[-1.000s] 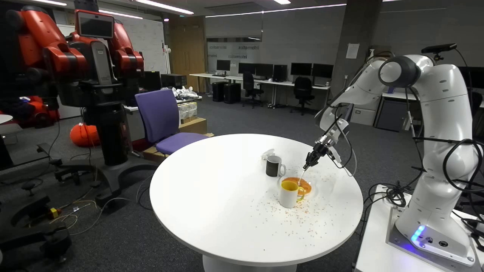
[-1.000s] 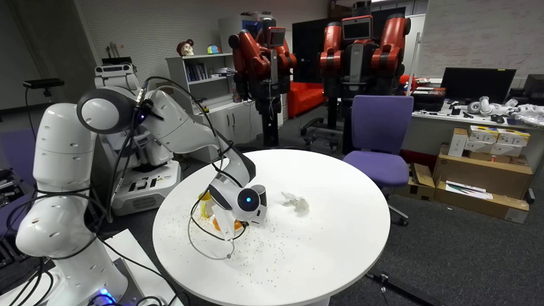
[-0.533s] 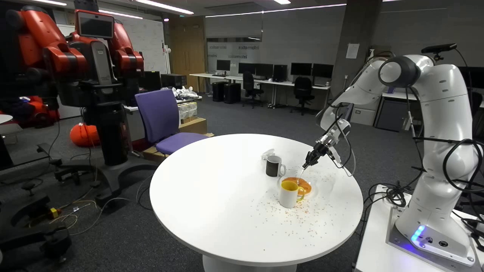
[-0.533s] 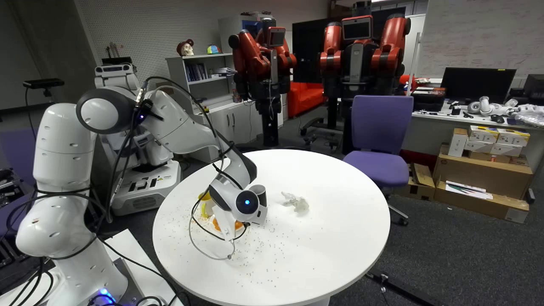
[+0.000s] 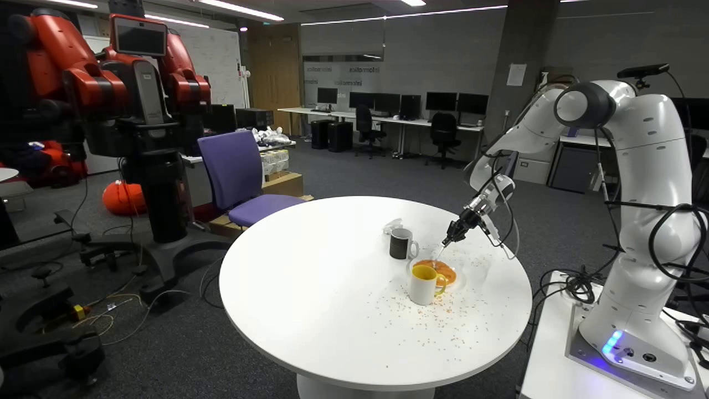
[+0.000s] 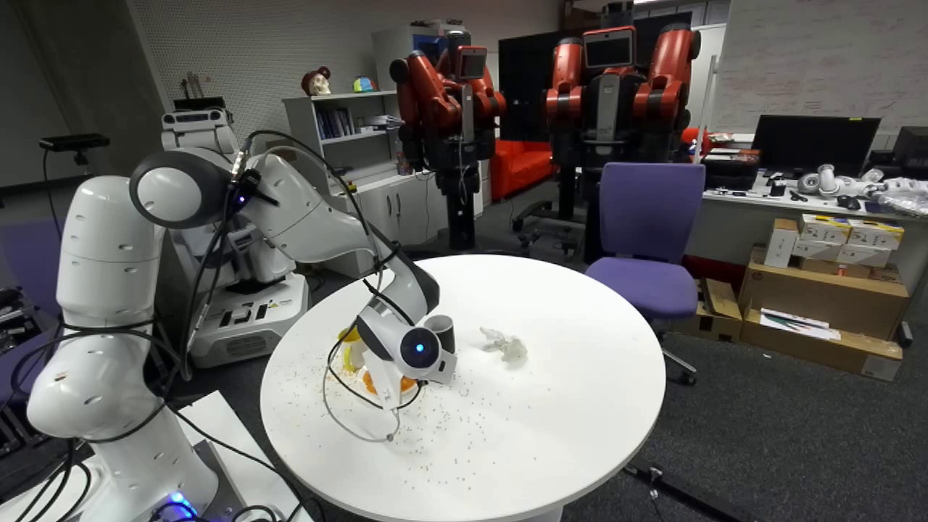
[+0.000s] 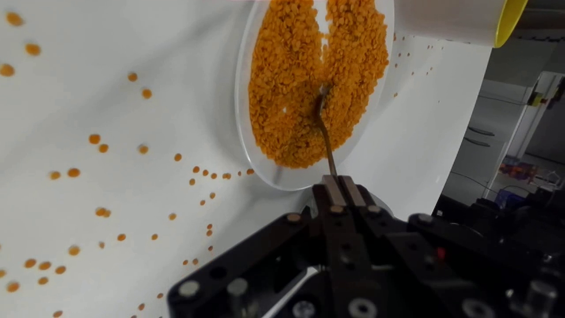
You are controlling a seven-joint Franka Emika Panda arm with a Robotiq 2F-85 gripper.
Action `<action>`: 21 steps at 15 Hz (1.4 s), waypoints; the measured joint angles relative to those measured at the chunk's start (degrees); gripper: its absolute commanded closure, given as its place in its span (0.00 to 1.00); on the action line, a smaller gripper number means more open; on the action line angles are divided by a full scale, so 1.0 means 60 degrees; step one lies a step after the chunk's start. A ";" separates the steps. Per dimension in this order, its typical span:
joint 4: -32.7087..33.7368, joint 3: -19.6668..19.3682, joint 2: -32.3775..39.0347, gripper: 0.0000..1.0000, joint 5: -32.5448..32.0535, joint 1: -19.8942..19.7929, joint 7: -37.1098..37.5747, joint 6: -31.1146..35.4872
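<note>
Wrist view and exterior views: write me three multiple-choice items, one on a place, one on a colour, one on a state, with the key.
1. Where is the head of the spoon?
A) on bare tabletop
B) in the orange grains on the plate
C) over the floor

2. What colour is the inside of the white mug?
A) yellow
B) blue
C) red

3. How does the gripper stand?
A) wide open
B) shut on the spoon
C) shut on the white mug

Key:
1 B: the wrist view shows the head partly sunk in the grains.
2 A: yellow shows inside its rim in an exterior view.
3 B: the handle runs from between its closed jaws.
</note>
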 measured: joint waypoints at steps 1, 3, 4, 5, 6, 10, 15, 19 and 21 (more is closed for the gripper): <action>0.0000 0.0000 0.0000 0.99 0.0032 0.0000 -0.0001 -0.0013; -0.0001 0.0000 0.0000 0.99 0.0071 0.0000 -0.0008 -0.0031; -0.0002 0.0000 0.0000 0.99 0.0085 0.0000 -0.0018 -0.0033; -0.0003 0.0000 0.0000 0.99 0.0104 0.0000 -0.0042 -0.0035; -0.0003 0.0000 0.0000 0.99 0.0120 0.0000 -0.0090 -0.0037; -0.0012 -0.0001 -0.0004 0.99 0.0185 0.0000 -0.0438 -0.0083; -0.0082 -0.0031 -0.0071 0.99 0.0282 0.0000 -0.1028 -0.0204; -0.0251 -0.0097 -0.0280 0.99 0.0347 -0.0001 -0.1188 -0.0347; -0.0303 -0.0151 -0.0363 0.99 0.0375 -0.0003 -0.1205 -0.0497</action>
